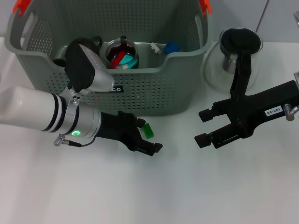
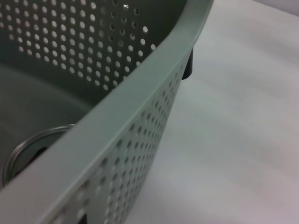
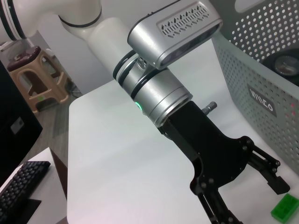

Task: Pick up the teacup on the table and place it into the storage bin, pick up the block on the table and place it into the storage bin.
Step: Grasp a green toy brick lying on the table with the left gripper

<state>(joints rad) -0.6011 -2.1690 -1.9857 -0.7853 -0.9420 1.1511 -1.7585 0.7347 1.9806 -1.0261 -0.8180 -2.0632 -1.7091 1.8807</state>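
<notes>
Storage bin [image 1: 140, 88] stands at table's [image 1: 187, 186] far edge, scooped front rim facing robot; bare tabletop lies open before it. Teacup [image 1: 122, 55] already inside, behind the front wall, partly hidden by rim. Left gripper [image 1: 150, 136] low, just before bin's front wall, fingers spread wide around green block [image 1: 148, 129] on the table. Right gripper [image 1: 204, 127] hovers right of bin, jaws parted, holding nothing. Glass pitcher [image 1: 233, 60] beside bin's right wall, partly masked by right arm.

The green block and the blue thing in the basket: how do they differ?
The green block lies on the white table outside the storage bin, between the left gripper's open jaws. The blue piece already lies inside the bin. Both are small.
</notes>
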